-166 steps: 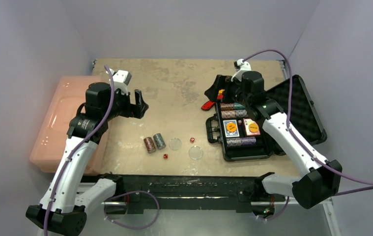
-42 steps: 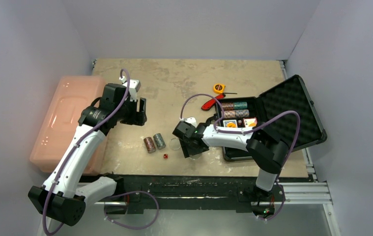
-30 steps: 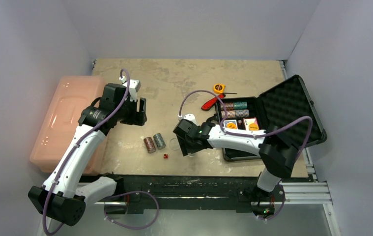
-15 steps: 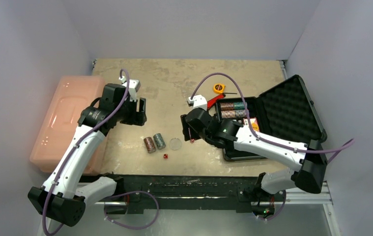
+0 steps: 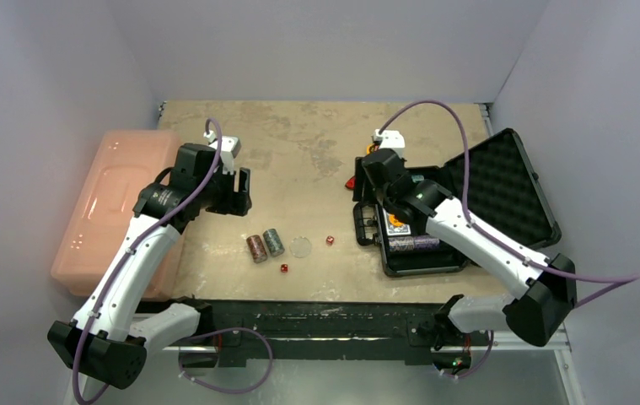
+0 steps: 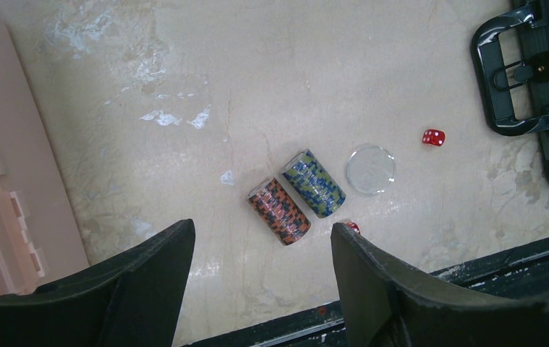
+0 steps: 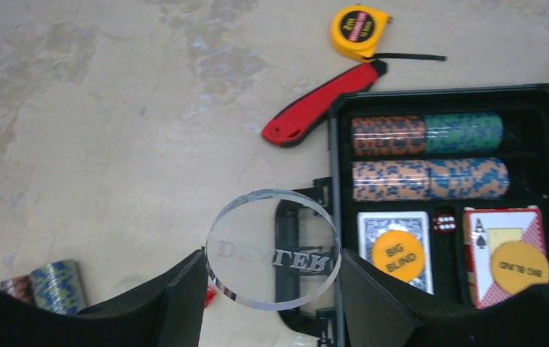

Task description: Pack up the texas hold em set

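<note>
The right gripper (image 7: 271, 289) pinches the clear disc (image 7: 273, 249) by its rim over the left edge of the black case (image 7: 445, 92); it looks light, hard and slippery, so hold it snugly, while the left gripper (image 6: 260, 275) hangs with jaws spread wide, holding nothing.

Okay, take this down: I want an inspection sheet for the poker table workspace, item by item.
Surface: worn, stained beige table.
Job's things: open case holds chip rolls and two decks; orange chip roll, blue chip roll, clear disc and red dice lie loose on the table.
Clutter: tape measure, red-handled tool, pink bin.
Grippers: left gripper open, empty; right gripper clamps the dealer disc.
Cables: purple cables loop above the arms.
Surroundings: plain walls; nothing else seen.
</note>
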You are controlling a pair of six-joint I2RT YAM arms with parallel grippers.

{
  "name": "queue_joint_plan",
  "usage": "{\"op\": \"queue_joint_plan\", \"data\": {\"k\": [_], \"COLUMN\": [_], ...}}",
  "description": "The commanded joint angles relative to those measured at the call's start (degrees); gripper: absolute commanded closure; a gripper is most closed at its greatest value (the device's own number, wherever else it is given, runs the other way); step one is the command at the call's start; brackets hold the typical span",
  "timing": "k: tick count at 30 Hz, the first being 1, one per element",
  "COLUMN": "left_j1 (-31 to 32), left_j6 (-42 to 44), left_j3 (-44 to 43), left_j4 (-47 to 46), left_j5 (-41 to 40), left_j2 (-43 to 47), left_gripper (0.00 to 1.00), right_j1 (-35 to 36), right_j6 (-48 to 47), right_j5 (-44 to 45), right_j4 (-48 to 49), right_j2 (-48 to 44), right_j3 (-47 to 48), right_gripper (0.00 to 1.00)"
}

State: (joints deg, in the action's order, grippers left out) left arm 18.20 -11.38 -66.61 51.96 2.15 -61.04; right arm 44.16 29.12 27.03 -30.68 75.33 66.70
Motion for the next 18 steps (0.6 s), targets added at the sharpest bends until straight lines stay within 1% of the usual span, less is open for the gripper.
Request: {"op": "queue_joint_plan", "data": {"k": [1, 7, 13, 15, 18], "left_j1": [0.4, 0.3, 0.4, 0.4, 0.5], "left_j6": [0.6, 0.4, 0.3, 0.3, 0.3], "left_j3": [0.5, 0.5, 0.6, 0.6, 0.8], "left_j4": [-1.1, -1.2, -1.4, -1.4, -1.5], "left_j5": [0.3, 2.0, 3.1, 3.3, 3.4], "left_j2": [1.2, 1.2, 0.8, 0.6, 0.4], "left_gripper": [0.32, 0.32, 0.32, 0.32, 0.32], "right_j1": [-4.9, -11.4, -14.7, -15.5, -17.3], "right_j6": [-1.3, -2.0, -1.0, -0.5, -0.3], "right_j5": [-1.8, -6.7, -11.8, -13.3, -16.5], "right_j4": [-0.5, -0.6, -0.1, 0.5, 1.1], "right_j2": [-3.0, -2.3, -1.0, -0.9, -0.2], "right_j3": [-1.5, -4.7, -7.4, -8.1, -8.8], "right_gripper": [0.52, 0.52, 0.57, 0.59, 0.68]}}
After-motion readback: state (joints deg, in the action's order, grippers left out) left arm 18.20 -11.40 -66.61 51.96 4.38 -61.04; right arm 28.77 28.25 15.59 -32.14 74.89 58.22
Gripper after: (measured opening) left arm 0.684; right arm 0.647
